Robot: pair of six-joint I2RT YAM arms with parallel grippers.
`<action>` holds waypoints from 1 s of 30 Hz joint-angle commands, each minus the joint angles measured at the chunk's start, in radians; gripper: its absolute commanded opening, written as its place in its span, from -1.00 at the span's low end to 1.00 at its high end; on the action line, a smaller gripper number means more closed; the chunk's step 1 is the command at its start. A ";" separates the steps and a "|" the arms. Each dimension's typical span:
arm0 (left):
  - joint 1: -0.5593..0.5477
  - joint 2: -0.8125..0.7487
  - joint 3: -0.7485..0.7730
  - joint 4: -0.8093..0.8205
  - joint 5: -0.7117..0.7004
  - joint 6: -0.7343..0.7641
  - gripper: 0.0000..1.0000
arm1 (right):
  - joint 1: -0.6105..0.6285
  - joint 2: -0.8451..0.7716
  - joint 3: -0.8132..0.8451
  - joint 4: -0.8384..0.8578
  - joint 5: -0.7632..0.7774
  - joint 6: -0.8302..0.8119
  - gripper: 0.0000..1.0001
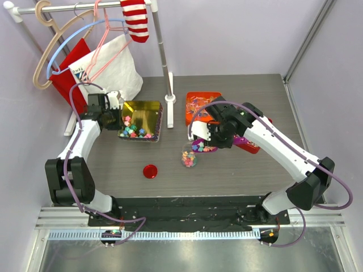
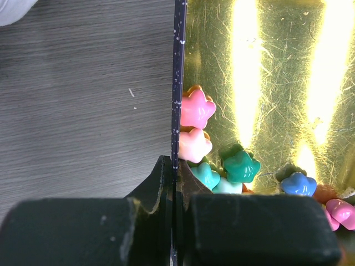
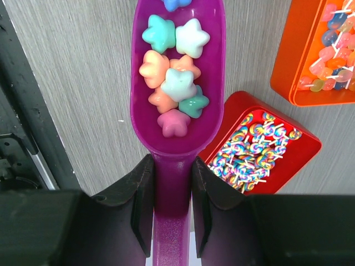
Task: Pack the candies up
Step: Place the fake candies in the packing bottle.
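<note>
- Right now the right tool point(image 3: 172, 163) is clamped on the handle of a purple scoop point(image 3: 177, 145), its jaws narrowed to the handle's width with one finger on each side.
- We see a load of the candies point(image 3: 172, 83) in the scoop's bowl: star-shaped pieces in pink, peach, teal and pale mint.
- More of them sit in the gold tin point(image 2: 266, 83), gathered mostly toward its front-left corner, and the small clear jar point(image 1: 189, 159) already holds some.
- We find the left tool point(image 2: 175, 166) fully closed on the tin's thin left wall, one finger inside and one outside. We judge it is holding the tin up.
- What the coming move turns on: from above, the scoop's long axis runs from the right tool leftward across the surface point(image 1: 227, 181). Its front lip comes just beside the jar's mouth, and the jar lies a little nearer the arm bases. We cannot tell how high the lip hangs.
- We judge the right arm is the one placed for the pour; the left is well apart from the jar, over at the tin.
- We expect the lip must come over the narrow mouth before the scoop tips forward along its axis; an offset could spill pieces.
- A round red lid point(image 1: 150, 171) lies to the jar's left, apart from it. The orange tin point(image 3: 284, 69) and red tin point(image 3: 236, 116) hold other sweets.
</note>
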 commanded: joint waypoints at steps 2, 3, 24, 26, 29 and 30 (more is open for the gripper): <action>0.006 -0.006 0.021 0.046 0.025 0.001 -1.00 | 0.010 -0.001 0.048 -0.012 0.043 -0.020 -0.98; 0.006 -0.006 0.022 0.047 0.025 0.001 -1.00 | 0.013 0.001 0.048 -0.013 0.047 -0.020 -0.98; 0.006 -0.005 0.008 0.063 0.025 -0.002 -1.00 | 0.066 0.029 0.093 -0.070 0.150 -0.031 -0.98; 0.008 -0.005 0.008 0.063 0.026 -0.002 -1.00 | 0.071 0.030 0.096 -0.073 0.156 -0.031 -0.98; 0.005 -0.005 0.005 0.066 0.026 -0.002 -1.00 | 0.076 0.036 0.107 -0.076 0.166 -0.032 -0.98; 0.006 -0.002 0.005 0.069 0.028 -0.002 -1.00 | 0.079 0.038 0.111 -0.079 0.166 -0.032 -0.98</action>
